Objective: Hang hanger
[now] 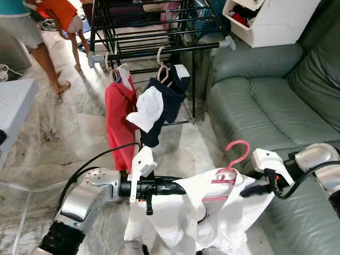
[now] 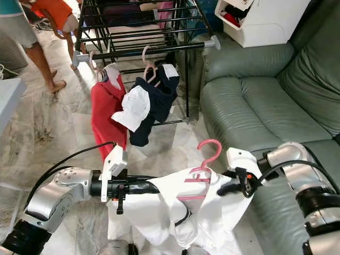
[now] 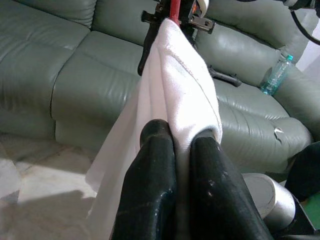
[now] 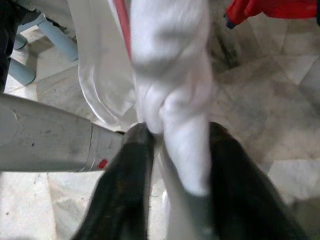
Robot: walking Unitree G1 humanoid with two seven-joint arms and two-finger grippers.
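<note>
Left gripper [image 1: 178,188]: my fingers [image 3: 150,190] are closed narrow on a fold of the white garment [image 1: 175,218], at its left shoulder.
Right gripper [image 1: 249,189]: my fingers [image 4: 127,170] pinch bunched white cloth at the garment's right shoulder.
Pink hanger [image 1: 229,169]: threaded inside the white garment, hook upright, held between my two grippers above the floor.
Drying rack [image 1: 159,50]: ahead of me, well apart from the hanger; its front bar carries a red garment [image 1: 119,119] and a navy-and-white garment [image 1: 159,106] on hangers.
Green sofa [image 1: 265,101]: to my right, beside the rack.
Person [image 1: 32,37]: standing beyond the rack, at far left.
</note>
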